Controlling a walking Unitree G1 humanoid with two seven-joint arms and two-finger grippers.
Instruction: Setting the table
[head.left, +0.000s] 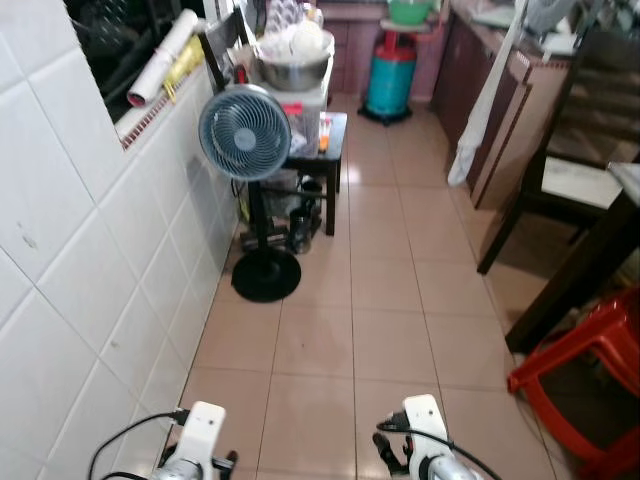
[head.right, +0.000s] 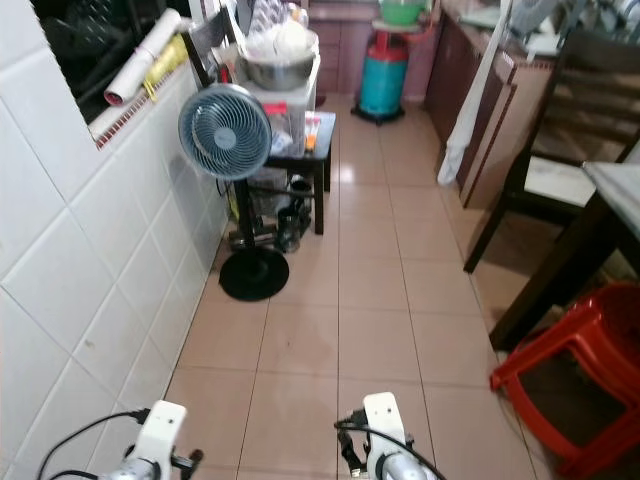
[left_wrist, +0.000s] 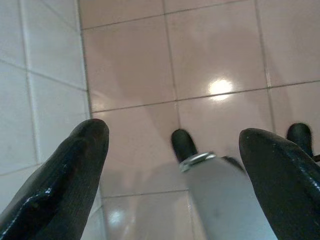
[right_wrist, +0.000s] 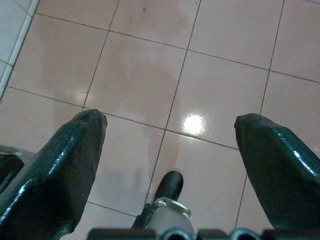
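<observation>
Both arms hang low over the tiled floor (head.left: 400, 290). The left gripper (left_wrist: 175, 145) has its fingers released and spread wide, nothing between them, beside the white wall (head.left: 70, 300); the right gripper (right_wrist: 170, 125) is just as wide and empty. From the head, a fan (head.left: 245, 132) stands by the wall, a bowl (head.left: 293, 70) on the small surface (head.left: 335, 130) behind it. At right, a dark table (head.right: 612, 190), a chair (head.left: 575, 150), a red stool (head.left: 590, 365).

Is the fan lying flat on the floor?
No, the fan stands upright on its round black base beside the white tiled wall.
</observation>
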